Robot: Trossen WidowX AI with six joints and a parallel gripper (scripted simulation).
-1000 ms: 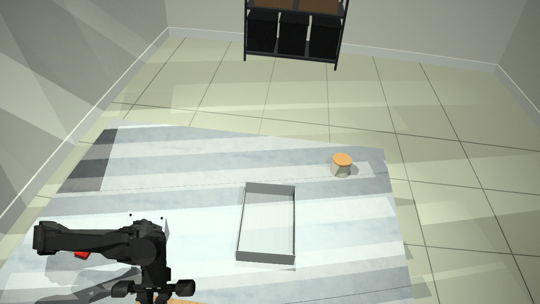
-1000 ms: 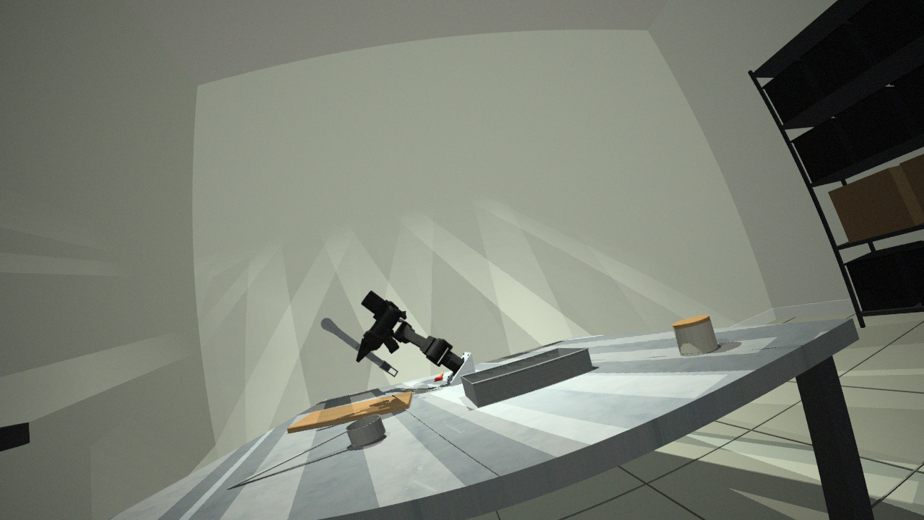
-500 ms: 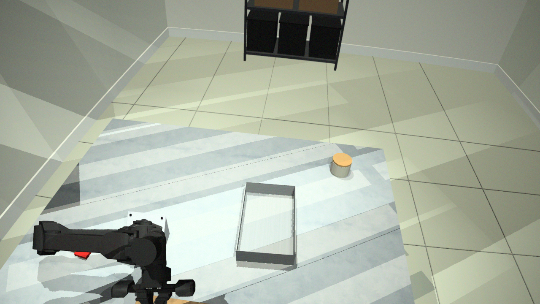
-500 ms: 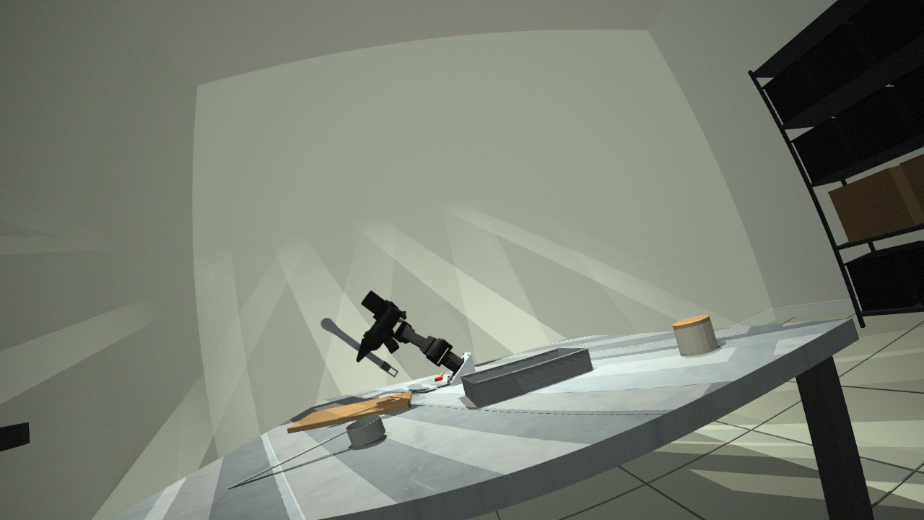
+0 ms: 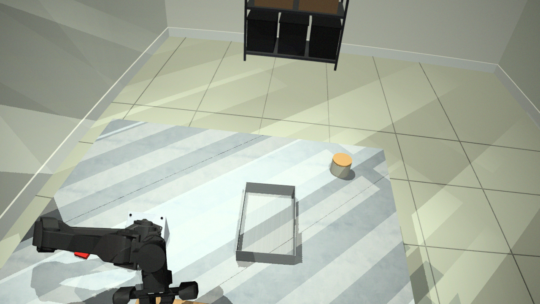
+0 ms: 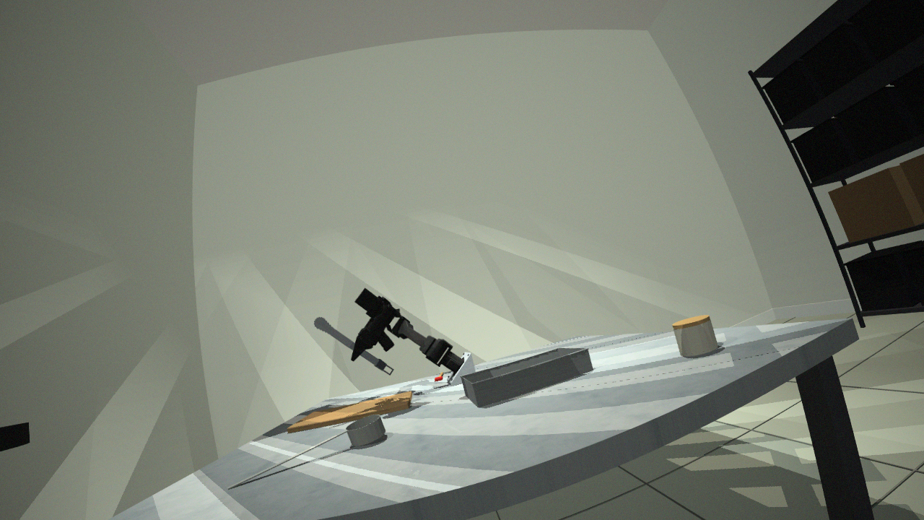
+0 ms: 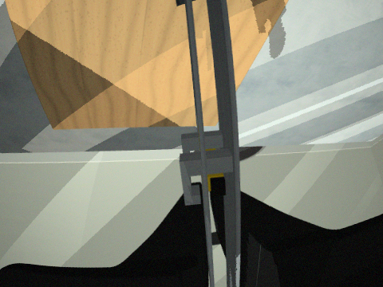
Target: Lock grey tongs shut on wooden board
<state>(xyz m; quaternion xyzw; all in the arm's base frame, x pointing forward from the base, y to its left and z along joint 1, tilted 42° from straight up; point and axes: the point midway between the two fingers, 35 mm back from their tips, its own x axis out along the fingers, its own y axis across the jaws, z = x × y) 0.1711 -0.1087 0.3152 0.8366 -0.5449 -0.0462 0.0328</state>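
Observation:
My gripper [image 6: 359,349] [image 7: 205,191] is shut on the grey tongs [image 6: 336,334] [image 7: 228,100] around their middle, in the air. In the exterior view the tongs slant, with the rounded tip end up at the left and the rectangular loop end down at the right. In the wrist view their arms lie close together with a narrow gap; whether the lock has caught cannot be told. The wooden board [image 6: 351,412] [image 7: 92,48] lies on the table below them. The roasting tin [image 5: 266,257] [image 6: 529,381] holds no tongs. The top view cuts off the gripper's fingers and the tongs.
A canister [image 5: 341,169] [image 6: 696,340] with a wooden lid stands at the table's far corner. A small grey cup [image 6: 366,432] stands beside the board, with a thin rod [image 6: 290,453] leaning from it. A red-headed tool [image 5: 82,255] [image 6: 438,377] lies near the arm's base.

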